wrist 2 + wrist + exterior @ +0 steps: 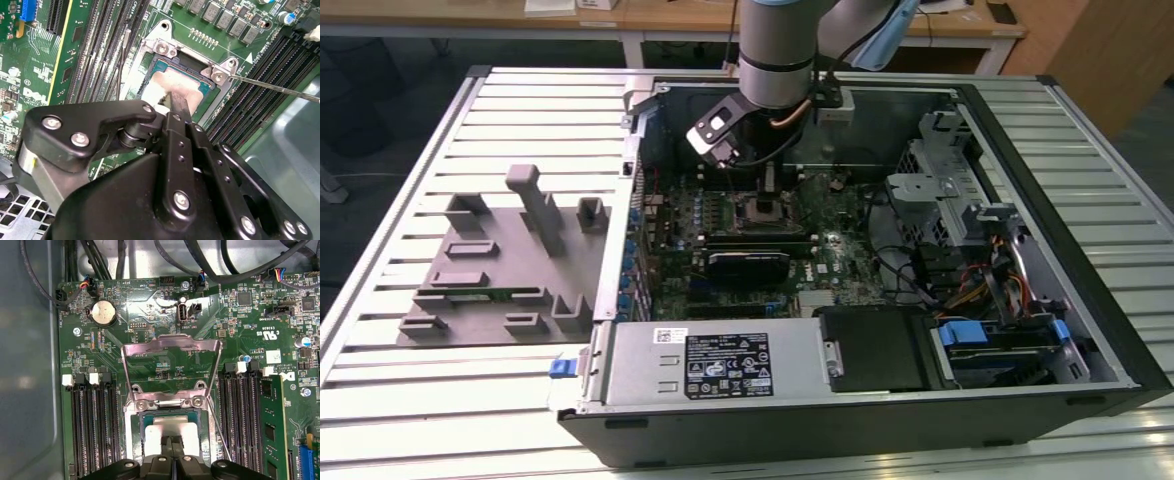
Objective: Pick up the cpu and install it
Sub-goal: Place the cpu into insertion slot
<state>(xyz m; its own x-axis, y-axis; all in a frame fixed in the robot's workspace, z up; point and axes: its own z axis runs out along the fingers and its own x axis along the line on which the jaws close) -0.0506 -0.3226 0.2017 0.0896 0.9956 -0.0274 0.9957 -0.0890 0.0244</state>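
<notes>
- Closest in, the gripper [172,442] had its fingers clenched together with nothing between them, tips down at the top of the cpu [155,434]; we couldn't confirm contact.
- The cpu lay flat in the socket [134,432], square to its frame.
- Just beyond, the load plate [172,346] stood flipped open, so we judged this the seating step of the install.
- The next move, we reckoned, called for a straight, gentle touch, with no sideways drag across the socket.
- Farther out, the computer case [854,420] lay open on the slatted tabletop [400,150].
</notes>
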